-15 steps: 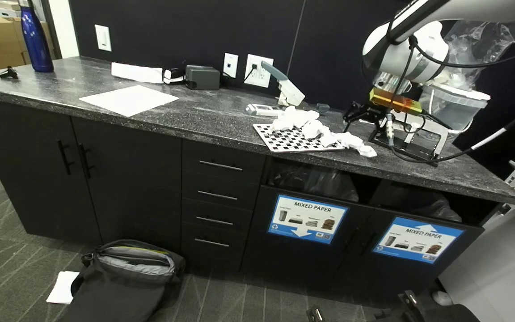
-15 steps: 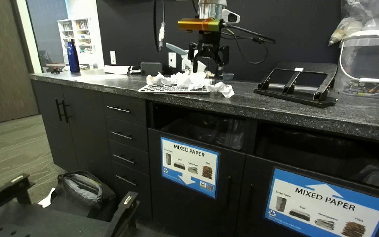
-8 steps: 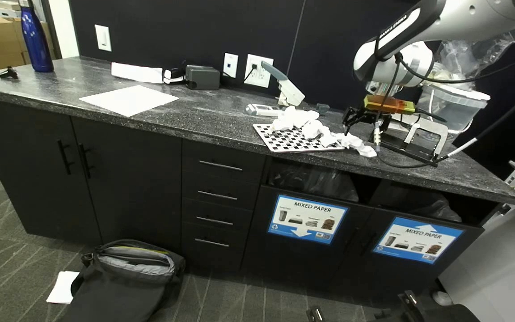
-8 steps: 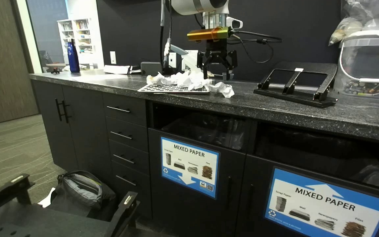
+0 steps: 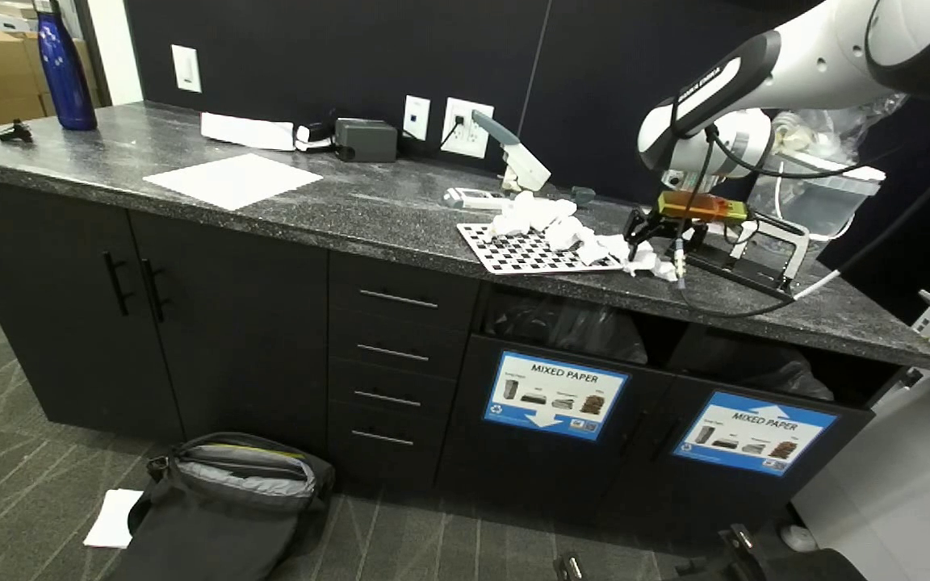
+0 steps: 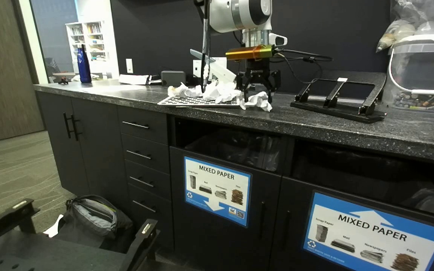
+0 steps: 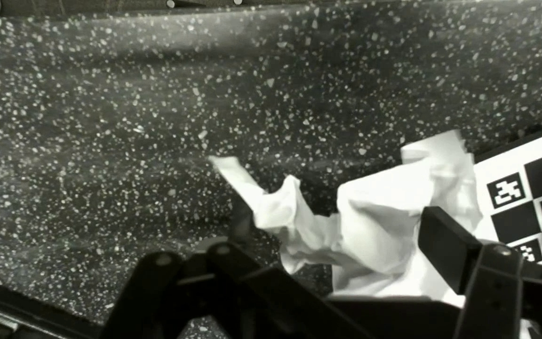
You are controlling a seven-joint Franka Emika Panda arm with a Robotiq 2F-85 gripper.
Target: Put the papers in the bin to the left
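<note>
gripper (image 6: 258,99) hung low, jaws parted, nothing clenched — crumpled paper (image 7: 379,226) lay on counter (image 7: 158,117) between them, long axis seemingly across gap; contact unclear. more wads (image 5: 542,211) sat just beyond, mostly on checkered board (image 5: 525,257). left-hand bin (image 6: 220,239) stood below counter — likely destination.

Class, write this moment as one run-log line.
gripper: open at crumpled paper; other papers: on checkered board; left bin: below counter

Both exterior views face the same counter (image 5: 388,214); the wrist view looks closely down
</note>
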